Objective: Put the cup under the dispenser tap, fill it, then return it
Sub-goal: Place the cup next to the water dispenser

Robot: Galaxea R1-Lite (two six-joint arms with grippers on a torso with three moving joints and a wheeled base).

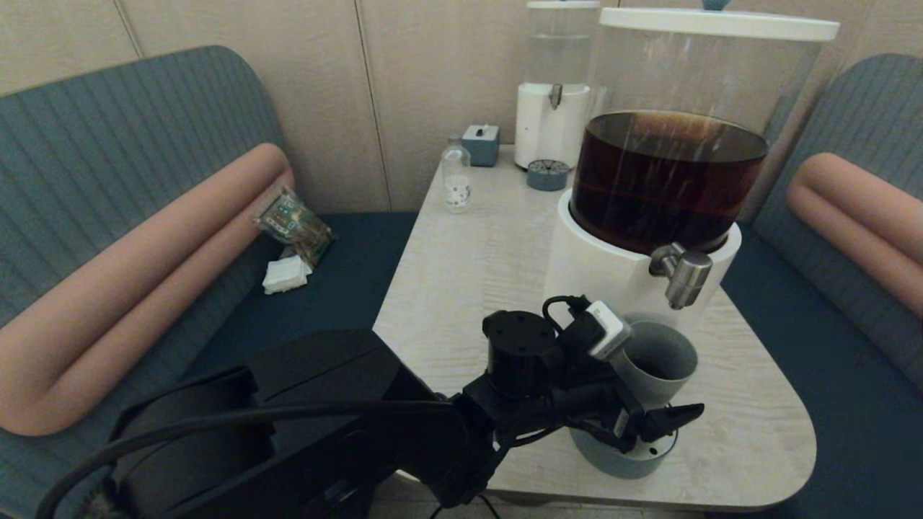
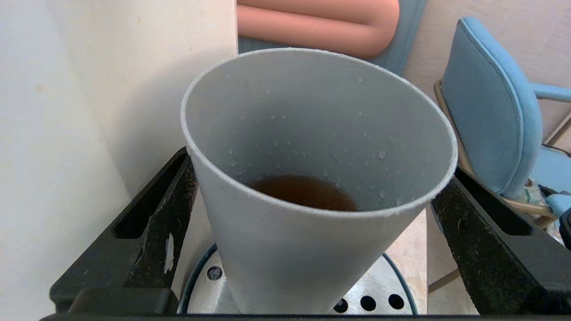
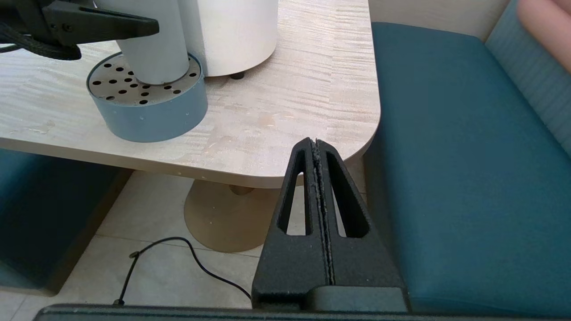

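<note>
The grey-blue cup (image 1: 657, 358) stands upright on a round perforated drip tray (image 1: 621, 463) directly below the steel dispenser tap (image 1: 683, 276) of the large dispenser (image 1: 667, 180) with dark brown liquid. Brown liquid fills the bottom of the cup (image 2: 312, 147), and droplets dot its inner wall. No stream shows from the tap. My left gripper (image 1: 649, 407) is shut on the cup, its black fingers (image 2: 156, 214) pressing the wall on both sides. My right gripper (image 3: 316, 142) hangs shut and empty below the table's front right corner, out of the head view.
The light wooden table (image 1: 469, 274) also carries a small clear bottle (image 1: 456, 176), a grey-blue box (image 1: 481, 144), a smaller clear-liquid dispenser (image 1: 555, 86) and its small tray (image 1: 547, 174) at the back. Teal benches flank the table; a snack packet (image 1: 292, 223) lies on the left one.
</note>
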